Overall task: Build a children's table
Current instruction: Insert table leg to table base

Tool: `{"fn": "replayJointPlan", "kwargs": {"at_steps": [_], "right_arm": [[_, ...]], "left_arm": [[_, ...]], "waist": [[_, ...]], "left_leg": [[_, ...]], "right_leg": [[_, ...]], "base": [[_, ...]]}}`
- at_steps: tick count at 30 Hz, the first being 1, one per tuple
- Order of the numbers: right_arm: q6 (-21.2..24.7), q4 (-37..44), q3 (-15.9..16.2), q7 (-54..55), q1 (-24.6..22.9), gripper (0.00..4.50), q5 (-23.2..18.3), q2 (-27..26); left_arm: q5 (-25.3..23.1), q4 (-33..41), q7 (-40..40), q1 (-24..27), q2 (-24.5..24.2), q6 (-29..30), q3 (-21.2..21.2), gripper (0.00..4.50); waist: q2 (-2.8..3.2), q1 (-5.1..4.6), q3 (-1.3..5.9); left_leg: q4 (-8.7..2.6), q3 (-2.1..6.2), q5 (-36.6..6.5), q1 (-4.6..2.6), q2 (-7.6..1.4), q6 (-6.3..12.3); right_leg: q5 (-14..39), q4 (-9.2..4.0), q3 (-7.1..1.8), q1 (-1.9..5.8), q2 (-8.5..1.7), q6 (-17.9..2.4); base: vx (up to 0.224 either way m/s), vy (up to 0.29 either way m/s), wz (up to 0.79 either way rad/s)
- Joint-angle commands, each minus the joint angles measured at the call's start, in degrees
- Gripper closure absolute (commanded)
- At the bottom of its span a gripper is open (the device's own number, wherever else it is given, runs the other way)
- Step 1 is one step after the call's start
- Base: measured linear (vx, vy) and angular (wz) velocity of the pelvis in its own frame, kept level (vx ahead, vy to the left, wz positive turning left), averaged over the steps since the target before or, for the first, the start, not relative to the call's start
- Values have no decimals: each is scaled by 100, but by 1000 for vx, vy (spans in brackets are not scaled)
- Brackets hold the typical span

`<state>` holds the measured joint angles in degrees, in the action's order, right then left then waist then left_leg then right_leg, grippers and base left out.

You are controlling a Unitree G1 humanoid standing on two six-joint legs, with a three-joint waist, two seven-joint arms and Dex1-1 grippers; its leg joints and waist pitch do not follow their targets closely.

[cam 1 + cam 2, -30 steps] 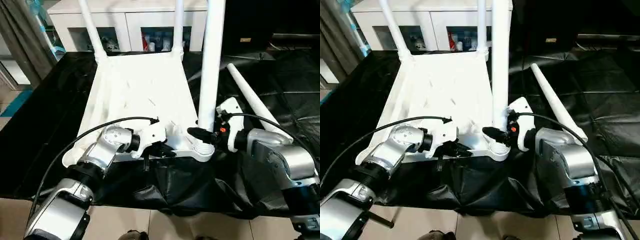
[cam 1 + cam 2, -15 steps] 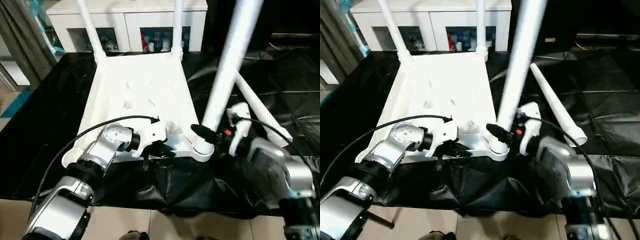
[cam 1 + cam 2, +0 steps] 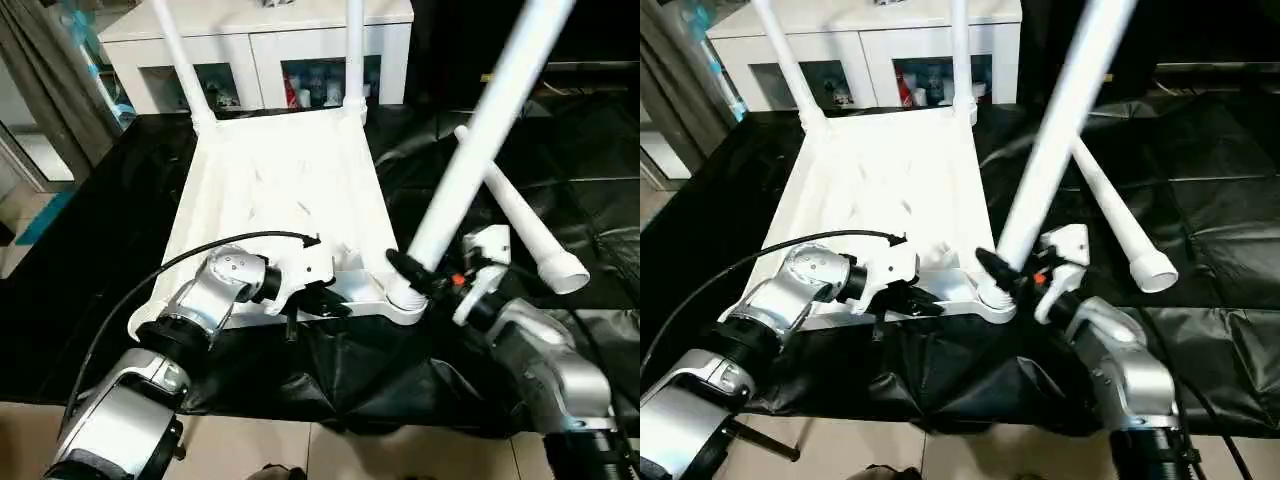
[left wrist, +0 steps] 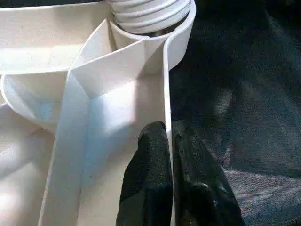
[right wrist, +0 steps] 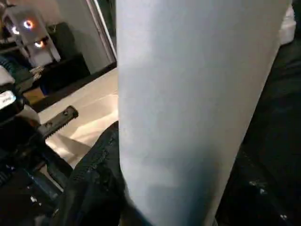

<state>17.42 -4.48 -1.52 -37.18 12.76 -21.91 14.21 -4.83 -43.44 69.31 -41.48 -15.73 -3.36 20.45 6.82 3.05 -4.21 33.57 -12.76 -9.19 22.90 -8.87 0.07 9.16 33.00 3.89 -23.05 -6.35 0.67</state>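
Observation:
The children's table top (image 3: 280, 180) lies upside down on a black cloth, ribbed side up. Two legs (image 3: 354, 50) stand in its far corner sockets. My left gripper (image 3: 335, 305) is shut on the thin near rim (image 4: 165, 84), one black finger on each side of the wall. My right gripper (image 3: 420, 278) is shut on a third leg (image 3: 470, 150) just above its threaded end. That end sits at the near right corner socket (image 4: 150, 19), and the leg leans up and to the right. A fourth leg (image 3: 515, 215) lies loose on the cloth to the right.
The black cloth (image 3: 580, 150) covers the whole work surface and hangs over its near edge. A white cabinet (image 3: 270, 25) with glass doors stands behind the table top. A grey curtain (image 3: 45, 80) hangs at the far left, with pale floor below.
The leg in my right gripper has tipped from upright to leaning right, and my right forearm has swung lower and nearer. My left gripper has kept its hold on the rim.

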Motion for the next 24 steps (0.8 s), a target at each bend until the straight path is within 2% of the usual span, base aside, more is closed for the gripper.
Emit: {"fn": "replayJointPlan", "kwargs": {"at_steps": [1, 3, 5, 7, 8, 10, 11, 12, 14, 15, 16, 19, 21, 24], "right_arm": [[134, -252, 198, 177, -236, 257, 197, -116], [4, -261, 122, 286, -258, 257, 124, -256], [-20, -263, 54, 333, -265, 257, 56, -325], [-4, -261, -112, 404, -249, 257, -116, -428], [63, -260, -278, 445, -206, 257, -290, -483], [194, -243, -581, 481, -126, 257, -634, -556], [244, -221, -712, 486, -102, 257, -788, -574], [208, -223, -725, 456, -125, 257, -773, -529], [164, -229, -718, 429, -156, 257, -735, -483], [81, -229, -669, 381, -251, 257, -622, -400], [78, -226, -664, 377, -260, 257, -615, -396], [37, -80, -479, 274, -500, 257, -402, -262], [35, 9, -300, 238, -581, 257, -208, -117], [11, 86, -134, 215, -588, 257, -16, 31]], "left_arm": [[-140, 21, 54, -68, -44, -95, 121, 450], [-133, 24, 41, -50, -47, -101, 110, 450], [-127, 34, 36, -44, -46, -94, 105, 450], [-128, 37, 36, -43, -53, -98, 105, 450], [-128, 33, 43, -50, -57, -100, 106, 450], [-141, -11, 24, -83, -57, -128, 106, 450], [-148, -54, 11, -106, -53, -148, 104, 450], [-154, -74, 2, -117, -50, -159, 106, 450], [-159, -86, -4, -124, -48, -166, 109, 450], [-166, -100, -10, -132, -44, -174, 116, 450], [-167, -102, -11, -133, -44, -175, 116, 450], [-187, -150, -27, -147, -43, -206, 120, 450], [-192, -160, -24, -149, -47, -219, 123, 450], [-200, -167, -32, -154, -44, -229, 127, 450]], "waist": [[-7, -55, 287], [20, -69, 283], [5, -88, 275], [20, -104, 278], [53, -111, 274], [39, -127, 272], [66, -124, 288], [65, -122, 290], [73, -114, 296], [100, -108, 314], [94, -105, 319], [90, -85, 327], [85, -76, 335], [72, -66, 340]], "left_leg": [[-557, 349, -3093, -246, -419, -206], [-572, 364, -3207, -249, -420, -242], [-578, 372, -3289, -248, -415, -251], [-577, 376, -3303, -256, -415, -239], [-579, 380, -3294, -258, -411, -228], [-584, 378, -3271, -249, -413, -212], [-573, 379, -3229, -258, -417, -192], [-570, 372, -3179, -257, -411, -174], [-572, 356, -2911, -211, -412, -119], [-563, 346, -2831, -219, -411, -104], [-560, 336, -2792, -224, -413, -95], [-556, 321, -2714, -233, -416, -66], [-562, 327, -2582, -195, -421, -33], [-553, 318, -2458, -179, -415, 22]], "right_leg": [[2684, -523, -231, 77, -332, -977], [2814, -537, -222, 69, -332, -929], [2938, -554, -221, 63, -337, -892], [3020, -563, -224, 57, -341, -875], [3073, -571, -225, 58, -346, -862], [3092, -581, -219, 63, -336, -850], [3078, -573, -223, 64, -348, -873], [3041, -578, -220, 66, -341, -879], [2866, -553, -224, 84, -341, -898], [2815, -547, -224, 85, -340, -910], [2768, -553, -226, 81, -339, -917], [2650, -544, -230, 77, -326, -945], [2520, -518, -224, 120, -323, -939], [2444, -504, -228, 133, -331, -974]], "base": [[0, 0, 0], [0, 0, 0], [0, 0, 0], [0, 0, 0], [0, 0, 0], [0, 0, 0], [0, 0, 0], [0, 0, 0], [0, 0, 0], [0, 0, 0], [0, 0, 0], [0, 0, 0], [0, 0, 0], [0, 0, 0]]}}
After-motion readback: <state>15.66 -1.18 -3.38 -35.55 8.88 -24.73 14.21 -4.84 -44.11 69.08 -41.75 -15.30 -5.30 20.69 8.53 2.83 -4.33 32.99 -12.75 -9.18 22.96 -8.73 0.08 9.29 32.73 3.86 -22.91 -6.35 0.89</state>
